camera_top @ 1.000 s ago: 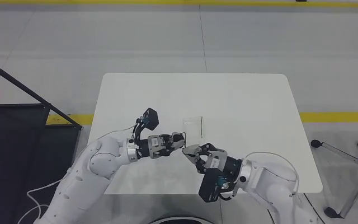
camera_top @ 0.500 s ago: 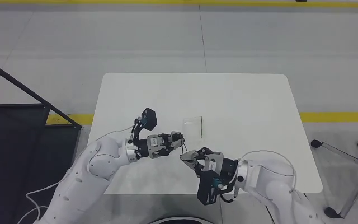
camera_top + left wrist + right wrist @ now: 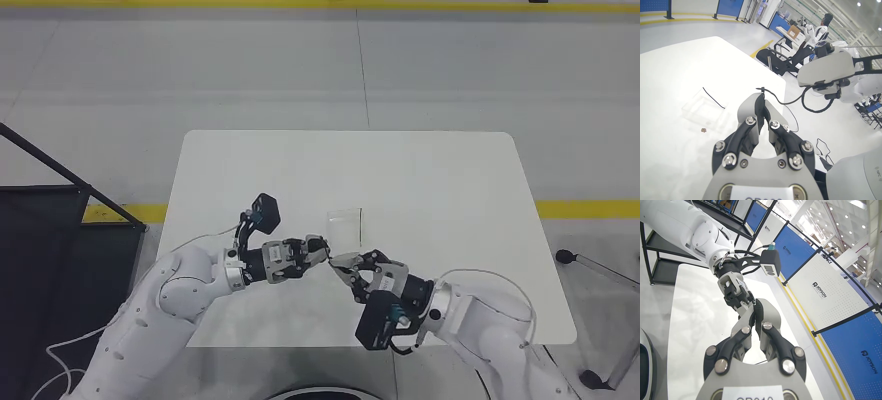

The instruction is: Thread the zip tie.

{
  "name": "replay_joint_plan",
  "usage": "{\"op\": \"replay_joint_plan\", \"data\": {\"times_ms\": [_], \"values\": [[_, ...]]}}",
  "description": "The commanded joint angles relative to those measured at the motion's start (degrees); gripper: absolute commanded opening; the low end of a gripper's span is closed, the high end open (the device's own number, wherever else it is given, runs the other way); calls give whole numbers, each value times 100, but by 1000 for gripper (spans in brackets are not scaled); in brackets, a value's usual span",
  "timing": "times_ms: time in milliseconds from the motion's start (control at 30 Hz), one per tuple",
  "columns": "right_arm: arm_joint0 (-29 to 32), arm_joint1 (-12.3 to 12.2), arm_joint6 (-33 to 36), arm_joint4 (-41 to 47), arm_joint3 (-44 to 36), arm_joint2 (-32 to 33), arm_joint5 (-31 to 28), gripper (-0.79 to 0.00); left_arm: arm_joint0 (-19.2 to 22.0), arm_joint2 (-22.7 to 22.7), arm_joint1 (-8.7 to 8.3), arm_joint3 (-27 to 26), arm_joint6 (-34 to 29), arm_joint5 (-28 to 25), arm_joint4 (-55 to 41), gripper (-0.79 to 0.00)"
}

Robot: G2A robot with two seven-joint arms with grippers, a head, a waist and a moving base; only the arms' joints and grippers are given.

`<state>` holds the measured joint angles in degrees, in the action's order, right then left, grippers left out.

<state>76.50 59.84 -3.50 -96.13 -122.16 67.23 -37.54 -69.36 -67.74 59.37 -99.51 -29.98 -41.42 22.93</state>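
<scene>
Left jaws tight on zip tie [image 3: 763, 89], strap crosswise beyond tips

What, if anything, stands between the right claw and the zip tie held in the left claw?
Nothing visible does. The left claw is shut on the zip tie, whose head pokes out free, and the right claw is shut right at it. The clear tray lies beyond both, not between them.

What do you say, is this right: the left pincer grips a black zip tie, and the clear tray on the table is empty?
Not empty: the left wrist view shows a second zip tie lying in the clear tray on the table. The rest holds: the left pincer grips a black zip tie.
</scene>
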Motion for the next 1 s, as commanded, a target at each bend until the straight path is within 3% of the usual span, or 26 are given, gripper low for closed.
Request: {"op": "replay_joint_plan", "data": {"times_ms": [0, 267, 633, 967], "values": [[2, -3, -16, 17, -2, 11, -34, -508, 4, -8, -1, 7, 5, 29, -61, -785], [65, -29, -151, 37, -32, 123, -138, -474, 28, -26, -7, 54, -42, 135, -311, -785], [191, -72, -223, -152, -126, 216, -286, -496, 45, -27, -13, 73, -96, 181, -471, -785], [280, -73, 87, -25, -142, 317, -74, -505, 107, 18, -25, 99, -326, 137, -581, -785]]}}
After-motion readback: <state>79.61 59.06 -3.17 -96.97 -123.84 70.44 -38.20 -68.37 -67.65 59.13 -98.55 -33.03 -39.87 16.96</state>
